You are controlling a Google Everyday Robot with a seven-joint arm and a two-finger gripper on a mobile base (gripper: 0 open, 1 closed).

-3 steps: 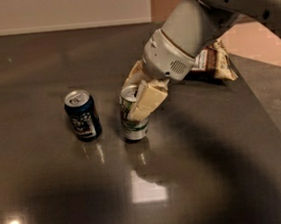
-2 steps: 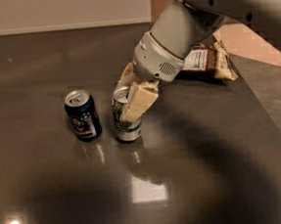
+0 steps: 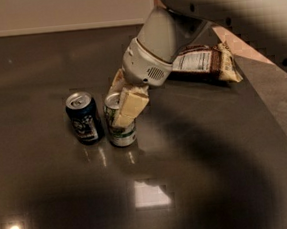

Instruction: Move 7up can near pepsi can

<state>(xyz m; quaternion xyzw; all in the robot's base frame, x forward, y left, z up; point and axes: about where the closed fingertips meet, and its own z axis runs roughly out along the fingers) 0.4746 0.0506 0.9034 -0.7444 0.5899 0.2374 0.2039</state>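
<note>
The 7up can [image 3: 121, 133], silver-white with green lettering, stands upright on the dark table. The pepsi can [image 3: 84, 117], dark blue with a silver top, stands upright just left of it, a small gap between them. My gripper [image 3: 123, 102] comes down from the upper right and is opening around the 7up can. One cream finger [image 3: 129, 106] lies across the can's front and the other is behind its top. The can's base rests on or just above the table.
A snack bag [image 3: 204, 63] with a nutrition label lies behind my arm at the back right. The table's right edge [image 3: 273, 105] runs diagonally, with lighter floor beyond it. A wall stands at the far back.
My gripper has carried the 7up can leftward, closing most of the gap to the pepsi can. The pepsi can has not moved.
</note>
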